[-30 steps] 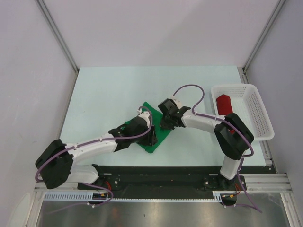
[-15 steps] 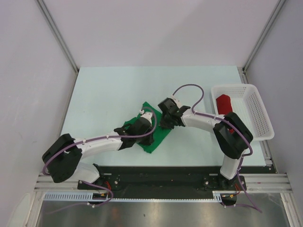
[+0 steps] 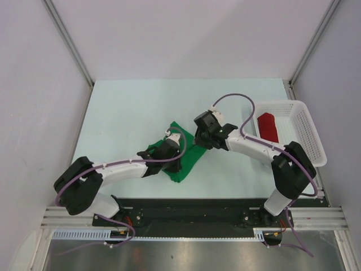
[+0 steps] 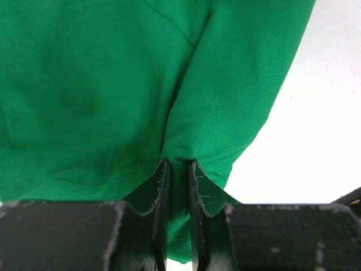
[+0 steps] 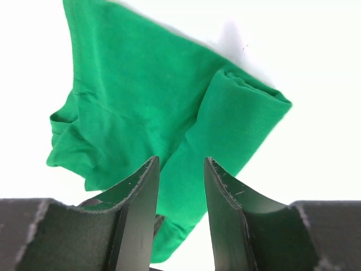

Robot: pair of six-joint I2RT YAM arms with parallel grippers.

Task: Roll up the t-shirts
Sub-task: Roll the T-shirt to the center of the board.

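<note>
the left gripper point(image 4: 179, 164) pinches a small fold of the green t-shirt point(image 3: 194, 157) lying on the table point(image 3: 124, 113), and the right gripper point(image 5: 180, 161) hangs open over it holding nothing, so the loose rolled side could flop open or the cloth could slip out.

The green t-shirt point(image 4: 84, 84) is matt cloth, basket point(image 3: 313, 137) plastic mesh.

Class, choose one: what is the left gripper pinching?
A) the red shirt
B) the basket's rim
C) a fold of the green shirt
C: in the left wrist view, the left gripper is closed on a raised fold of the green shirt.
</note>
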